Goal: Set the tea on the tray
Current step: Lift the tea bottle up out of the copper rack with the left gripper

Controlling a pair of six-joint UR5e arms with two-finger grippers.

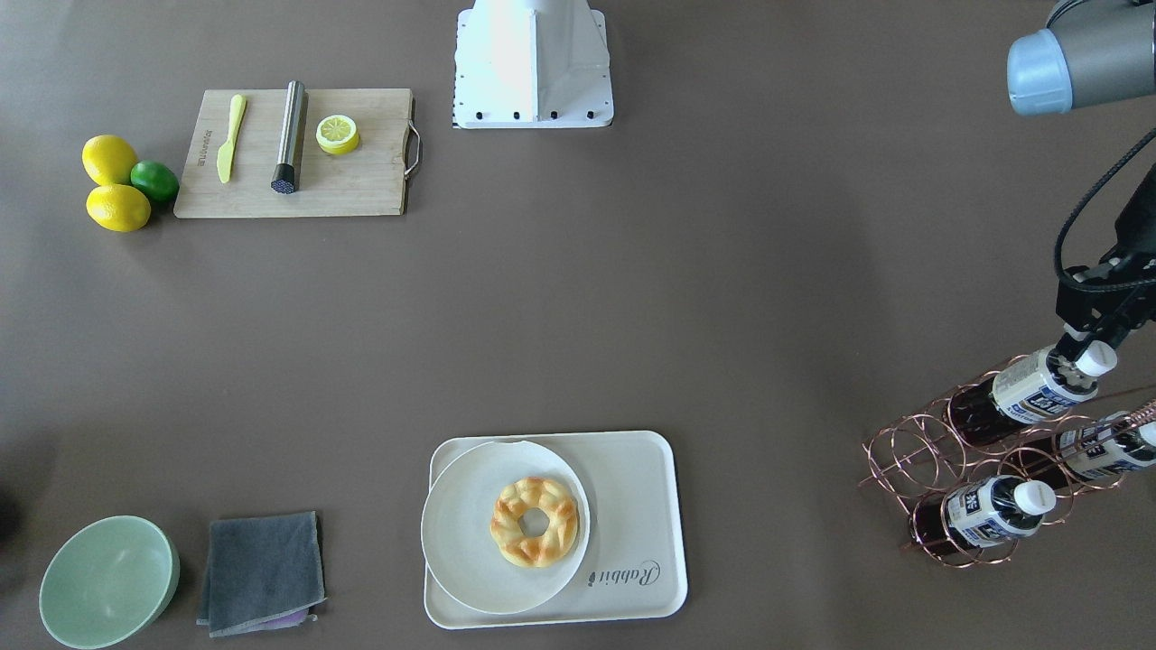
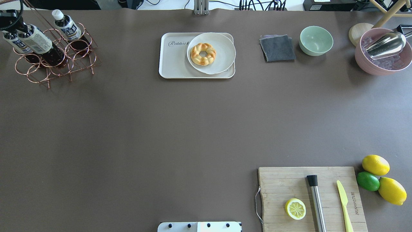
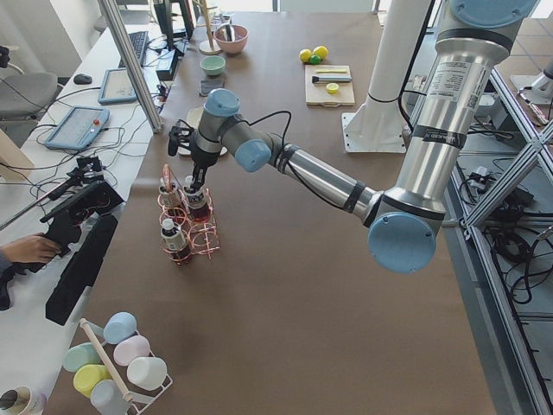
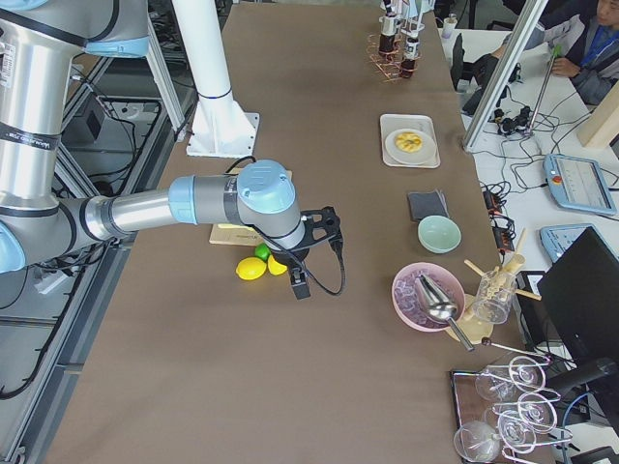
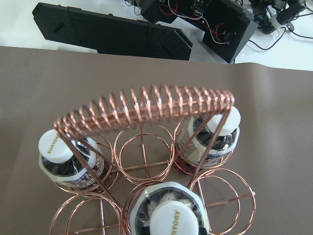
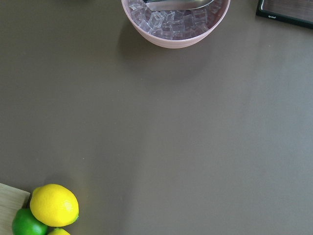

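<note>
3 teas (image 1: 1039,390) stand in the rack (image 1: 906,449), a plate (image 1: 465,551) on the tray (image 1: 637,506).

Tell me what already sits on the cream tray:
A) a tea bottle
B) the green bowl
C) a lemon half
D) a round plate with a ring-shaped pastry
D: the round plate carrying the ring-shaped pastry rests on the tray, covering most of one end of it.

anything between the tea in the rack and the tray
Nothing lies on the table between copper rack and tray. But the tea by the left pincer sits in a wire ring, and a plate with a doughnut covers most of the tray, leaving a bare strip by the script.
</note>
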